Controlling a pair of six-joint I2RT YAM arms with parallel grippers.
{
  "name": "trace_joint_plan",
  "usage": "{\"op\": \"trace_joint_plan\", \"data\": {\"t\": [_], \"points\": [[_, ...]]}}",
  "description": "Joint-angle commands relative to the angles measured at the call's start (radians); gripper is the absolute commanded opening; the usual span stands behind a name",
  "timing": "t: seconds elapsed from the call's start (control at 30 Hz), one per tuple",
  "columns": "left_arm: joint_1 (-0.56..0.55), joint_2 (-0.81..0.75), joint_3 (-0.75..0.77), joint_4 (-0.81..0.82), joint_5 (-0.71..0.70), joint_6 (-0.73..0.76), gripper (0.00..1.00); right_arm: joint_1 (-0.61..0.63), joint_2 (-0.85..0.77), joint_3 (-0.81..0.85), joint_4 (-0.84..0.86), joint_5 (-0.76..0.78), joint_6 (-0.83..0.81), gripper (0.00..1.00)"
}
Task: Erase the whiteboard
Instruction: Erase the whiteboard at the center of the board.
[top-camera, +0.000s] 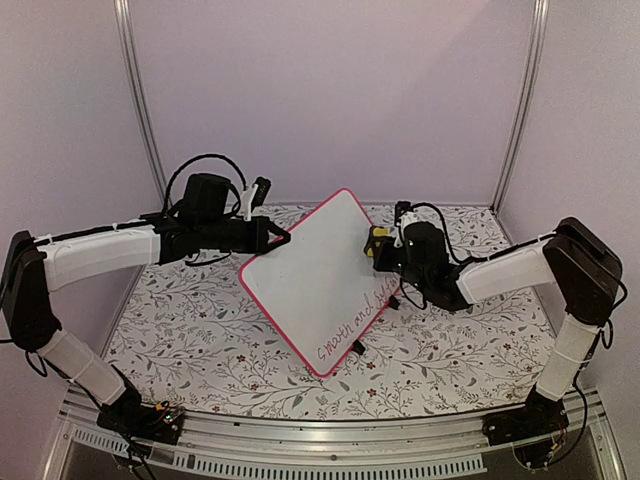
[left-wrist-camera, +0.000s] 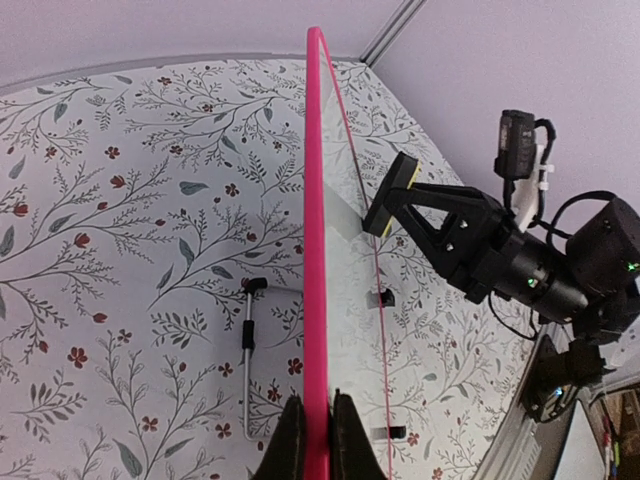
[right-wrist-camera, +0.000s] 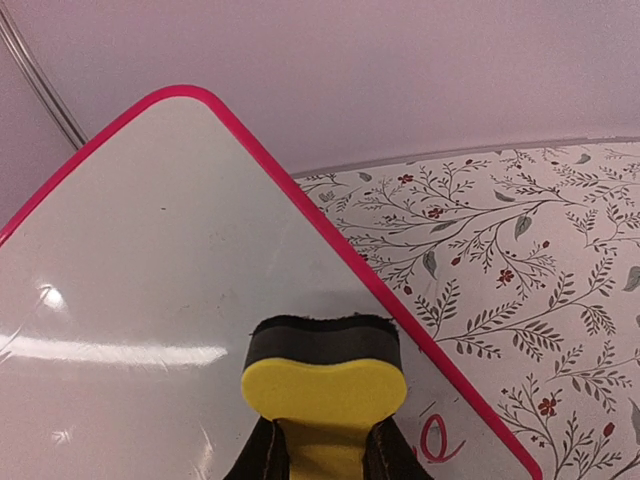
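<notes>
White arm shells (top-camera: 100, 255), black joints (top-camera: 590, 265), looping black cables (top-camera: 205, 162); left claw (left-wrist-camera: 317, 440), right claw (right-wrist-camera: 325, 455) black.

the left gripper (left-wrist-camera: 317, 440) pinches the pink edge of the whiteboard (left-wrist-camera: 316, 200), seen edge-on. the right gripper (left-wrist-camera: 405, 197) holds a yellow eraser (left-wrist-camera: 391, 203) against its right face. a thin grey stick (left-wrist-camera: 247, 350) lies on the floral table (left-wrist-camera: 120, 250).

The whiteboard (top-camera: 310, 270) is showing white, framed pink-red, its writing (top-camera: 357, 318) seemingly red. The table (top-camera: 200, 340) is wearing grey vines, red flowers.
</notes>
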Motion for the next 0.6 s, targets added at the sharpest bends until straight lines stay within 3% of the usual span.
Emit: {"op": "trace_joint_plan", "data": {"t": [0.0,0.57], "points": [[-0.025,0.053,-0.016,-0.066,-0.030,0.108,0.00,-0.010,0.025,-0.070,-0.016,-0.046,-0.019,0.15],[-0.027,0.059,-0.018,-0.067,-0.032,0.108,0.00,-0.009,-0.032,-0.248,0.034,-0.142,-0.075,0.14]]}}
